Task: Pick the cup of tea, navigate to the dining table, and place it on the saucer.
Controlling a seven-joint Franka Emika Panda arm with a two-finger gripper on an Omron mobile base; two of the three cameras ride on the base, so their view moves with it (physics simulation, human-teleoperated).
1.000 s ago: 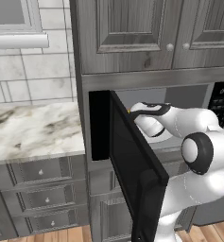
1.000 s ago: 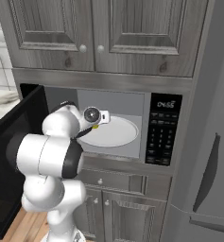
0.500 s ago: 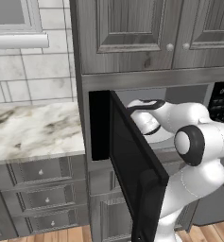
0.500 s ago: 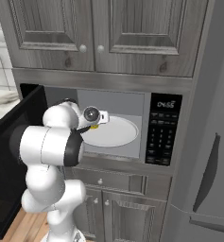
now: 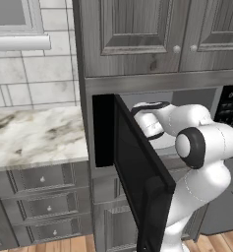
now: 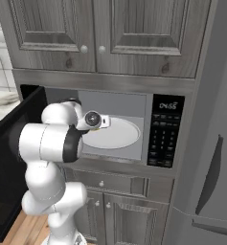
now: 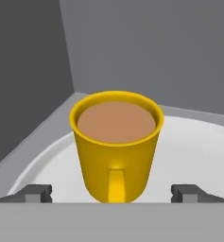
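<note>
The cup of tea (image 7: 116,142) is a small yellow mug full of brown liquid, standing upright on the white turntable plate (image 7: 189,156) inside the microwave. Its handle faces me. My gripper (image 7: 111,193) is open just in front of it, with one dark fingertip (image 7: 35,191) to the mug's left and the other (image 7: 189,191) to its right, neither touching it. In the base views my arm (image 6: 62,139) reaches into the microwave cavity and covers the cup. The dining table and the saucer are out of view.
The black microwave door (image 5: 137,167) hangs open to the left of my arm. The microwave's control panel (image 6: 164,129) and a grey fridge (image 6: 215,143) are on the right. A marble wall counter (image 5: 34,138) lies to the left, with grey cabinets (image 6: 110,28) below.
My arm has pushed further into the microwave toward the cup. The yellow glimpse of the cup in the left base view is now covered by the arm.
</note>
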